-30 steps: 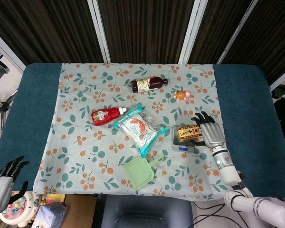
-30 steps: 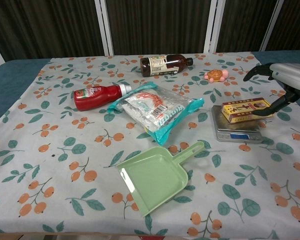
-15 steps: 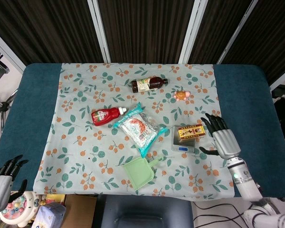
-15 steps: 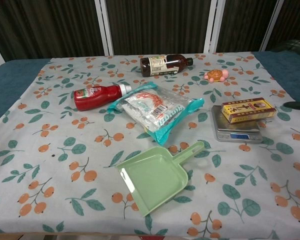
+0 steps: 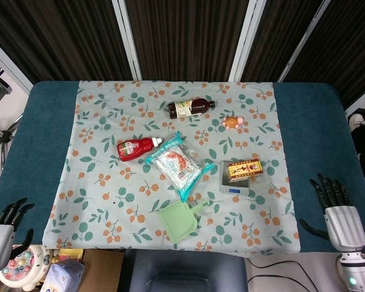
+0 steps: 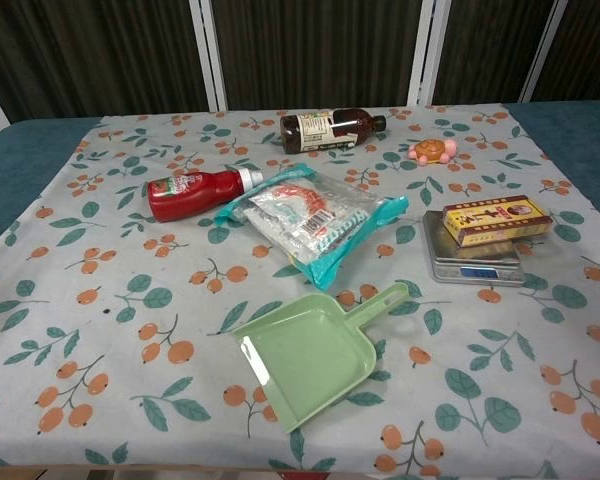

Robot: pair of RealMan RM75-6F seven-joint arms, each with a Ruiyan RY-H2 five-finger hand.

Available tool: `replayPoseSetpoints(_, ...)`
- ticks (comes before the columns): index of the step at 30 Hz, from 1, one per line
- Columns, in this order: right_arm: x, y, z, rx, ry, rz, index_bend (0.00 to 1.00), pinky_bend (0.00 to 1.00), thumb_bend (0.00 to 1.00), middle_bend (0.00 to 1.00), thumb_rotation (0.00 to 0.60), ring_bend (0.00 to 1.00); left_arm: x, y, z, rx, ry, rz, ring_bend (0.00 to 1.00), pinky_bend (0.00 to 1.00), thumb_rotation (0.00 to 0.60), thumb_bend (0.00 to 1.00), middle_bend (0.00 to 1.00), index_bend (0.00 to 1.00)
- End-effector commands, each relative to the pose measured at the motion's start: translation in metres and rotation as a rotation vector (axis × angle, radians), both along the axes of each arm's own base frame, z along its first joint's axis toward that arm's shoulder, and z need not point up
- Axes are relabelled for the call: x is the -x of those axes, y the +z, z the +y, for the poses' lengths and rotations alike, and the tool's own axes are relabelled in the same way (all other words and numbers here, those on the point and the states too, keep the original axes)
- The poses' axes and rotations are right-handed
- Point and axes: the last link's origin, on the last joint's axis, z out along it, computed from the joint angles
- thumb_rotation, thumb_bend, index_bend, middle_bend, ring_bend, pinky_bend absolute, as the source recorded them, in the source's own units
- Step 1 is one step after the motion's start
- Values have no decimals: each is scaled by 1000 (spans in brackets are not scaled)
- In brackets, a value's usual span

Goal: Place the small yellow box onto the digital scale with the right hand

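The small yellow box (image 5: 244, 168) (image 6: 497, 220) lies flat on top of the digital scale (image 5: 234, 185) (image 6: 472, 261), overhanging its right edge a little. My right hand (image 5: 336, 214) is at the front right corner of the table, well clear of the box, with fingers spread and nothing in it. My left hand (image 5: 1, 232) hangs off the front left corner, fingers apart and empty. The chest view shows neither hand.
A green dustpan (image 5: 178, 219) lies in front of the scale. A snack bag (image 5: 176, 163), a red ketchup bottle (image 5: 135, 148), a brown bottle (image 5: 188, 108) and a small orange toy (image 5: 232, 121) lie on the floral cloth (image 5: 97, 182). Blue table edges flank the cloth.
My right hand let go of the yellow box and drew back to the front right corner, leaving the box on the scale. It left the chest view. My left hand barely moved.
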Motion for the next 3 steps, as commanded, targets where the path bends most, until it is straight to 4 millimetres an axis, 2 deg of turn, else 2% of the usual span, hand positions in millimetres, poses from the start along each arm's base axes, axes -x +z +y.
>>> replayPoseSetpoints(1, 3, 1, 2, -16, 8, -9, 91, 129, 324, 27, 600, 0, 0, 0, 1, 1, 7, -6, 158, 364, 600, 435, 132, 226)
replayPoseSetpoints(3, 3, 1, 2, -22, 11, -8, 91, 129, 324, 27, 600, 0, 1, 0, 2, -3, 11, -2, 158, 364, 600, 434, 134, 226)
